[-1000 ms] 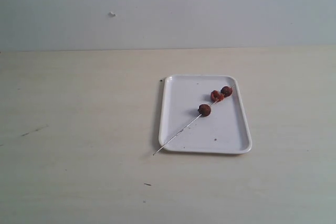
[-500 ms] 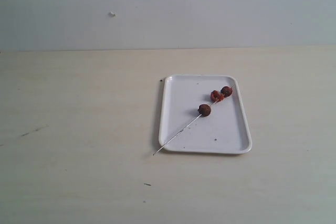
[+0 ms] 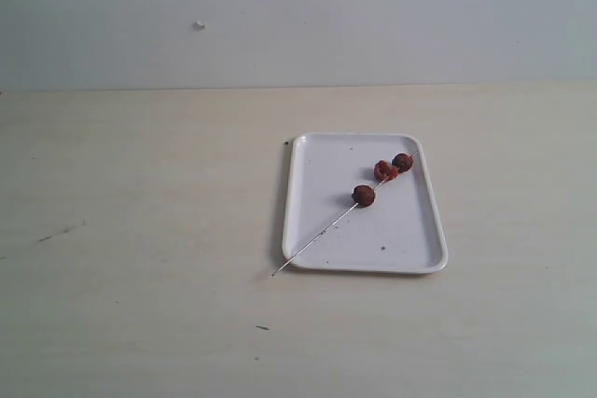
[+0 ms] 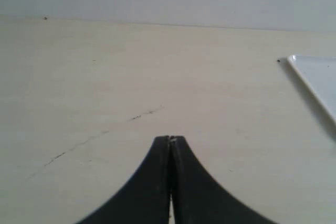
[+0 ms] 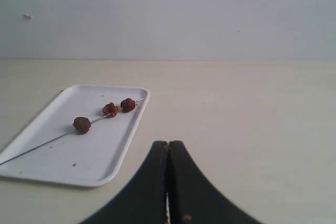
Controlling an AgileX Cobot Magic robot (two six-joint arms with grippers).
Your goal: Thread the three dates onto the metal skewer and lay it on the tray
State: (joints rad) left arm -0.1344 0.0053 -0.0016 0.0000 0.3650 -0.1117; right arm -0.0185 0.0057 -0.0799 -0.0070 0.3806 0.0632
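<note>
Your left gripper [image 4: 170,139] is pressed shut, tip against tip, with nothing between its jaws; it hangs over bare desk [image 4: 105,103], and only a corner of the tray [image 4: 315,74] shows off to its side. Your right gripper [image 5: 168,142] is closed the same way and empty, with the tray ahead of it and well apart from it. Neither arm shows in the exterior view, so you can judge both as parked clear of the work.

That fits how the task's things lie. The skewer [image 3: 326,230] rests slantwise across the tray, and the three dates [image 3: 384,171] sit threaded on it: two just beside each other near the far right corner, the third set apart lower down the rod. All three lie inside the rim, so their weight likely pins the skewer in place. Its bare end crosses the rim at the near left corner and pokes out over the desk, probably because the rod is about as long as the tray and was laid on a diagonal.

From this you can take the job as done; nothing needs a grip, and the overhanging tip is the one thing a passing arm might knock
</note>
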